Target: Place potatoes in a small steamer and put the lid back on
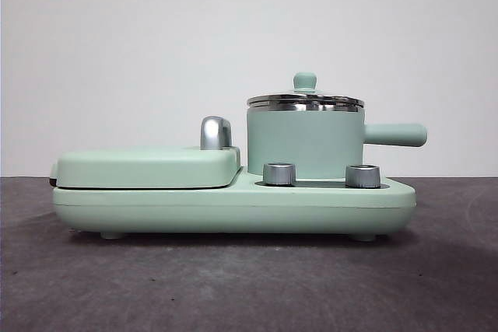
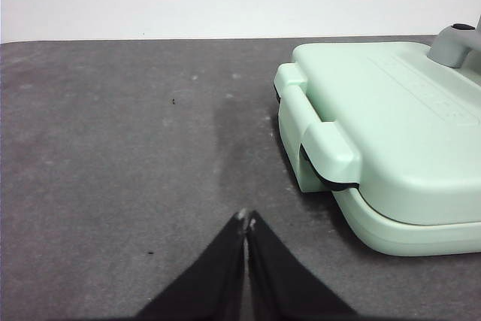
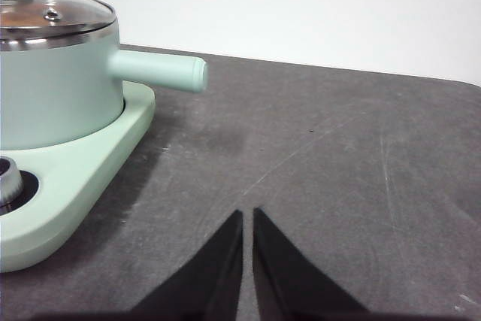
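The pot sat on the right end of a mint-green cooker base, its straight handle sticking out toward the right edge of the bench. The lid was seated on the pot's steel rim, knob up. In the right wrist view a brownish tint showed through the glass, which may have been the potato inside, though it was too faint to say for sure; no potato lay anywhere on the bench. On the left end of the base the flat grill cover was closed, and two steel dials stood at the front.

Both arms waited. The left pincer hovered over bare bench off the grill end of the cooker, its jaws pressed together and holding nothing. The right pincer hung over bare bench off the pot's handle side, jaws nearly touching with only a sliver between them, also empty.

Judged from this, either the job was finished with the lid back on, or nothing had started. If the potato was not yet in, the next move would call for a pincer to spread, take the lid by its knob and lift it straight up.
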You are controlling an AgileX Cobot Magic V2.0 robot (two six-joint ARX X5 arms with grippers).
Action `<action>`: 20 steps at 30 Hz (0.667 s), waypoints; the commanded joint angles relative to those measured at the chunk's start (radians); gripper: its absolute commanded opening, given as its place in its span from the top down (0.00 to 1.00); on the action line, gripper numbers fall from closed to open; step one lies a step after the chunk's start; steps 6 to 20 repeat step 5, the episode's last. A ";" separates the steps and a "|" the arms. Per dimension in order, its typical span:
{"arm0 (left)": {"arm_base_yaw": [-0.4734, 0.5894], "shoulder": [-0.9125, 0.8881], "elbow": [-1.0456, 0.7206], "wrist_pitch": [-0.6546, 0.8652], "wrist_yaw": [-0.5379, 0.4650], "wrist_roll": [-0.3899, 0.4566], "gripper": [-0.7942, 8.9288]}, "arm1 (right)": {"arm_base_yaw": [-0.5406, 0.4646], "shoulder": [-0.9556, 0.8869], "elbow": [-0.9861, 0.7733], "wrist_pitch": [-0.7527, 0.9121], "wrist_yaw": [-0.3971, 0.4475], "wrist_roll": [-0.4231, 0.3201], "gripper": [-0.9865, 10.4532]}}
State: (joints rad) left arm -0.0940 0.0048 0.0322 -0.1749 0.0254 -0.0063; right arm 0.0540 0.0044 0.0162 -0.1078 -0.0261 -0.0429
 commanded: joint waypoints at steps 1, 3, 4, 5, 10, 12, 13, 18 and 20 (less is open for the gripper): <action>-0.001 0.000 -0.019 0.015 0.001 0.014 0.91 | 0.001 -0.001 -0.004 0.011 0.001 0.017 0.90; -0.001 0.000 -0.019 0.015 0.001 0.014 0.91 | 0.001 -0.001 -0.004 0.011 0.001 0.017 0.90; -0.001 0.000 -0.019 0.015 0.001 0.014 0.91 | 0.001 -0.001 -0.004 0.011 0.001 0.017 0.90; -0.001 0.000 -0.019 0.015 0.001 0.014 0.91 | 0.001 -0.001 -0.004 0.011 0.001 0.017 0.90; -0.001 0.000 -0.019 0.015 0.001 0.014 0.91 | 0.001 -0.001 -0.004 0.011 0.001 0.017 0.90; -0.001 0.000 -0.019 0.015 0.001 0.014 0.91 | 0.001 -0.001 -0.004 0.011 0.001 0.017 0.90; -0.001 0.000 -0.019 0.015 0.001 0.014 0.91 | 0.001 -0.001 -0.004 0.011 0.001 0.017 0.90; -0.001 0.000 -0.019 0.015 0.001 0.014 0.91 | 0.001 -0.001 -0.004 0.011 0.001 0.017 0.90; -0.001 0.000 -0.019 0.015 0.001 0.014 0.91 | 0.001 -0.001 -0.004 0.011 0.001 0.017 0.90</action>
